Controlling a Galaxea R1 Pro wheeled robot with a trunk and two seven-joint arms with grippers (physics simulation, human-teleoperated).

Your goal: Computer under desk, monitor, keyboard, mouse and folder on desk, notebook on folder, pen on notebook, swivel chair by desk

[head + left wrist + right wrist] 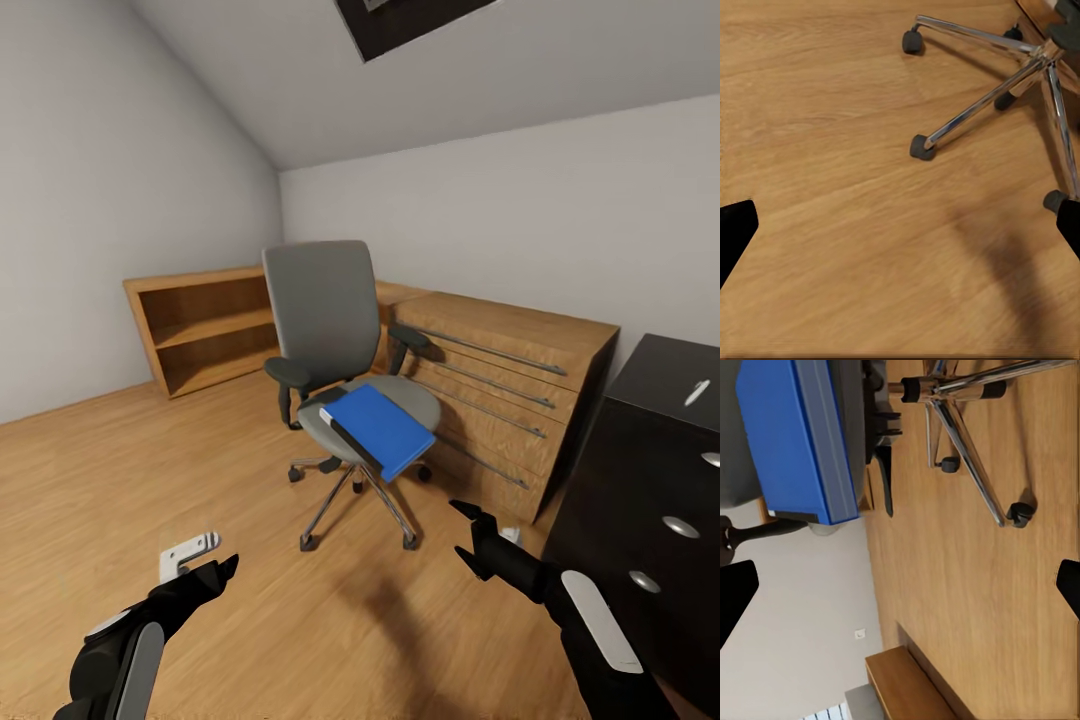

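Swivel chair (335, 345) stands in the middle of the wood floor (130, 480), grey seat and tall back facing the camera, chrome star base on black casters. On its seat lies the blue folder (380, 428), flat, one corner hanging past the seat's front edge. A thin dark strip runs along the folder's left edge; whether that is a separate item cannot be told.

Behind the chair a low light-wood shelf (205, 325) sits against the left wall, and a light-wood dresser (500, 385) with long metal handles stands just beside the chair on its right. A black drawer unit (650, 470) with round silver knobs is at the far right, with a small pale stick-like item (697, 392) on its top. A small white piece (188, 553) is mounted on the left arm's wrist.

The left tool (222, 572) hovers low over the floor, well short of the chair; its wrist view shows its two dark fingertips at opposite edges, spread apart, with bare floor and the chair's chrome legs (975, 112) ahead. The right tool (466, 540) hangs near the chair's base, also apart and holding nothing; its wrist view looks at the folder (795, 435) on the seat and the chair base (960, 427).
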